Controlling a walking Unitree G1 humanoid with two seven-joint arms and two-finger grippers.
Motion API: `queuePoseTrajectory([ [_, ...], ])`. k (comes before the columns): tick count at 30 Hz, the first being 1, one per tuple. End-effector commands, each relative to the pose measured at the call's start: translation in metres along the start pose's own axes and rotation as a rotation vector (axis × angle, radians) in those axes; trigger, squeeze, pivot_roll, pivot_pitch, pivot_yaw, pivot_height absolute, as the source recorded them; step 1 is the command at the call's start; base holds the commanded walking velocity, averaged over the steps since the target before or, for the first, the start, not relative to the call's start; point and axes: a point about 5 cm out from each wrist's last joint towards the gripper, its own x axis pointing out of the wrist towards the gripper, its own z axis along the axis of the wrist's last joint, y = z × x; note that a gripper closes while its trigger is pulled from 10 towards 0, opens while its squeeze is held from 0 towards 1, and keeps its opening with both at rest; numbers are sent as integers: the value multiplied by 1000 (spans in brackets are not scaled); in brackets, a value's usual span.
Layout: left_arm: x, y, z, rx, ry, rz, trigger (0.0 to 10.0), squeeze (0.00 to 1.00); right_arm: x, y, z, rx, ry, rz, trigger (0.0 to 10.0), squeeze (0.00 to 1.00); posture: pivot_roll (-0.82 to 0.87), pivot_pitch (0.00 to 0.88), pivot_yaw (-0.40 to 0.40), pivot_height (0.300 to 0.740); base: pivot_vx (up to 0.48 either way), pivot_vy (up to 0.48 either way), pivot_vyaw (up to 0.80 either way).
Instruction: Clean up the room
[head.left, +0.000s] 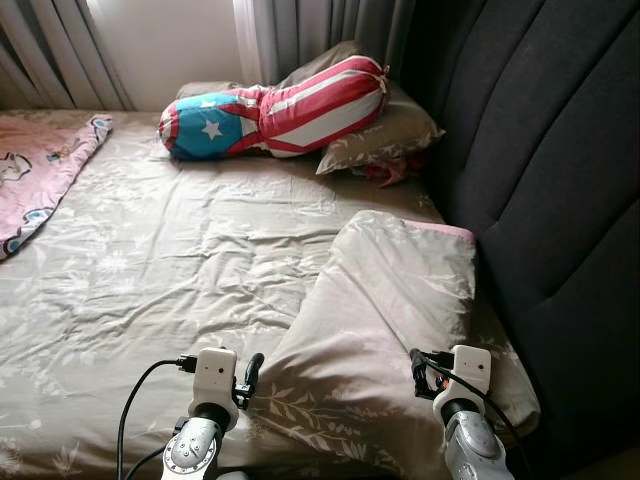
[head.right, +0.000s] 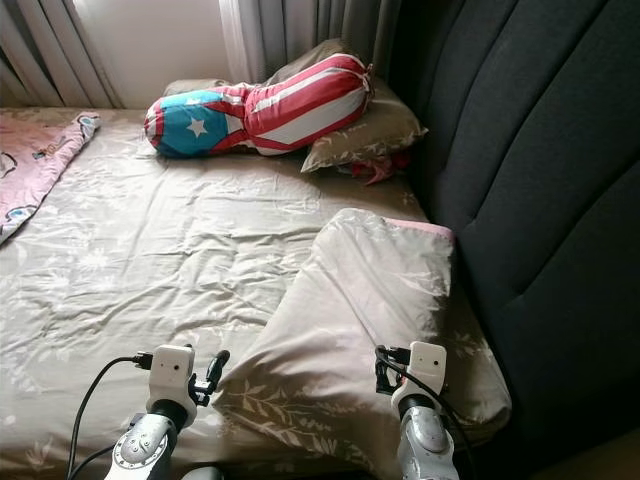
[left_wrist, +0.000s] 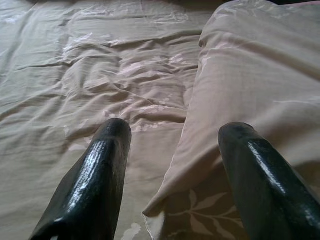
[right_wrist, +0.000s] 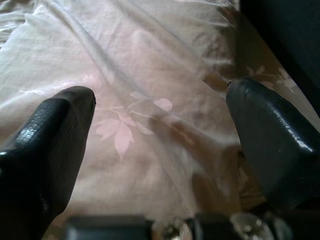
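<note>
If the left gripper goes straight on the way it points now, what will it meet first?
Probably the near edge of the pillow: the open left gripper points right at it, with the bedsheet underneath. Depth is hard to judge.

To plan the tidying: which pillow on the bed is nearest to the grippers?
The beige leaf-print pillow lying flat between both open grippers; the other beige pillow and the striped star bolster lie far up the bed.

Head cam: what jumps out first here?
The red, white and blue star-and-stripe bolster at the head of the bed, lying against a beige pillow by the curtains. Nearer, a folded beige leaf-print quilt lies along the dark padded headboard, with the open left gripper and right gripper at its near edge.
</note>
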Motion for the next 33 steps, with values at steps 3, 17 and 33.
queuePoseTrajectory([
  [3, -1, -1, -1, 9, 14, -12, 10000, 0, 1, -3, 1, 13, 6, -21, 10000, 0, 16, 17, -71, 670, 0, 0, 0],
  [17, 1, -2, 0, 7, 27, -6, 10000, 0, 3, 4, 2, 28, 7, -11, 10000, 0, 12, 19, -71, 670, 324, 0, 0],
  [33, 2, -2, 0, 15, 29, -6, 10000, 0, 2, 2, -5, 5, 64, -17, 10000, 0, 12, 24, -67, 670, 119, 0, 0],
])
